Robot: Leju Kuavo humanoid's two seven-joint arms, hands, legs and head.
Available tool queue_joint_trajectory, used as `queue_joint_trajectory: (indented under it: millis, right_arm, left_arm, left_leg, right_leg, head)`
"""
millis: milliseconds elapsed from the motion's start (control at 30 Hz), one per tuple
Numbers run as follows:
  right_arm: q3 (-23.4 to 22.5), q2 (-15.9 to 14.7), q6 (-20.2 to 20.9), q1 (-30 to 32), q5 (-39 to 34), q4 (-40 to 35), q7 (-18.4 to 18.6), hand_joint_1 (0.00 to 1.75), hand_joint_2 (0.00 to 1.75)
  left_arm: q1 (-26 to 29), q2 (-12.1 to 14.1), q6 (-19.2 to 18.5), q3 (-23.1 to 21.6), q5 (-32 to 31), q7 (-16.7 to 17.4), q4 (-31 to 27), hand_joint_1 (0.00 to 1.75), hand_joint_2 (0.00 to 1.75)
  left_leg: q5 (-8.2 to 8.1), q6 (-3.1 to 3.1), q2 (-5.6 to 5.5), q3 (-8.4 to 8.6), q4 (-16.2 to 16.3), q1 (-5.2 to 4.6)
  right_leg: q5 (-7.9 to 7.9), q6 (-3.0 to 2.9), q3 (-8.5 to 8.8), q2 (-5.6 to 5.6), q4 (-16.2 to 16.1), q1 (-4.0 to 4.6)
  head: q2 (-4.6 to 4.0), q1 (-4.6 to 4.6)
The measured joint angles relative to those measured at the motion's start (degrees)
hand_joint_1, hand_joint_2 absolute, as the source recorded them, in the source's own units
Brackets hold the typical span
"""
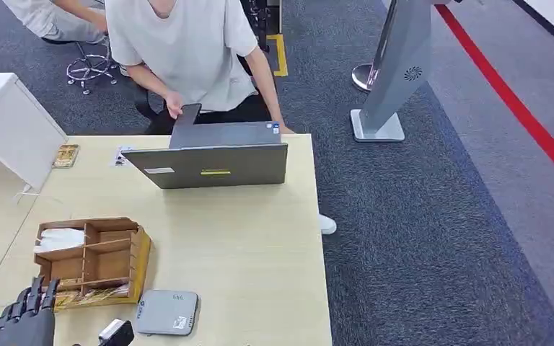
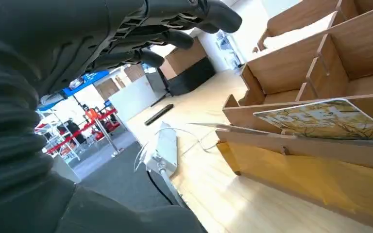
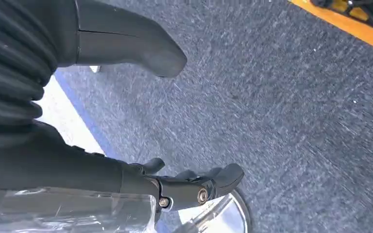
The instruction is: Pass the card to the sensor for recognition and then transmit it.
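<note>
A card (image 1: 90, 294) with a yellow pattern lies tilted in the front slot of the wooden organizer (image 1: 141, 263) at the table's near left. In the left wrist view the card (image 2: 330, 119) juts over the organizer's (image 2: 320, 150) front wall. Just right of the organizer lies the flat grey sensor box (image 1: 166, 312). My left hand (image 1: 25, 317) hovers at the near left corner, beside the organizer, fingers spread and holding nothing; its fingers (image 2: 175, 36) reach toward the organizer, apart from the card. My right hand (image 3: 189, 187) hangs over grey carpet, fingers apart and empty.
A grey laptop (image 1: 216, 166) stands open at the table's far side, with a person (image 1: 180, 50) seated behind it. A white box (image 1: 7, 122) stands at the far left. A small card (image 1: 66, 155) lies beside it. A grey stand (image 1: 389, 79) rises from the carpet right of the table.
</note>
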Motion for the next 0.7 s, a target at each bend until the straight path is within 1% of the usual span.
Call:
queue_joint_trajectory:
  millis: [100,333,600,700]
  right_arm:
    - [-0.29,0.00,-0.07,-0.05,0.00,0.42,0.00,0.00,1.75]
    - [-0.57,0.00,-0.09,-0.15,0.00,1.20,0.00,0.00,1.75]
    - [-0.55,0.00,-0.33,-0.30,0.00,1.90,0.07,0.00,1.75]
    - [-0.55,0.00,-0.33,-0.34,0.00,2.10,0.07,0.00,1.75]
  left_arm:
    - [0.00,0.00,0.02,0.02,0.00,-0.13,0.00,0.00,1.75]
    - [-0.31,0.13,0.24,0.33,0.00,1.09,0.02,0.00,1.75]
    - [-0.84,0.37,0.85,1.40,0.00,0.79,0.04,0.00,1.75]
    - [-0.98,0.41,1.64,1.57,0.00,0.35,0.11,0.00,1.75]
  left_leg:
    - [0.00,0.00,0.00,0.01,0.00,0.00]
    - [0.01,0.00,0.00,0.02,0.00,0.00]
    - [0.01,-0.01,0.00,0.02,0.00,0.00]
    - [0.01,-0.01,0.00,0.02,0.00,0.00]
  right_leg:
    - [0.00,0.00,0.01,0.00,0.00,0.00]
    - [0.01,0.00,0.01,0.00,0.00,0.00]
    - [0.01,0.00,0.01,0.00,0.00,0.00]
    - [0.01,0.00,0.01,0.00,0.00,0.00]
  head:
    - [0.02,0.00]
    - [0.02,0.00]
    - [0.02,0.00]
    - [0.00,0.00]
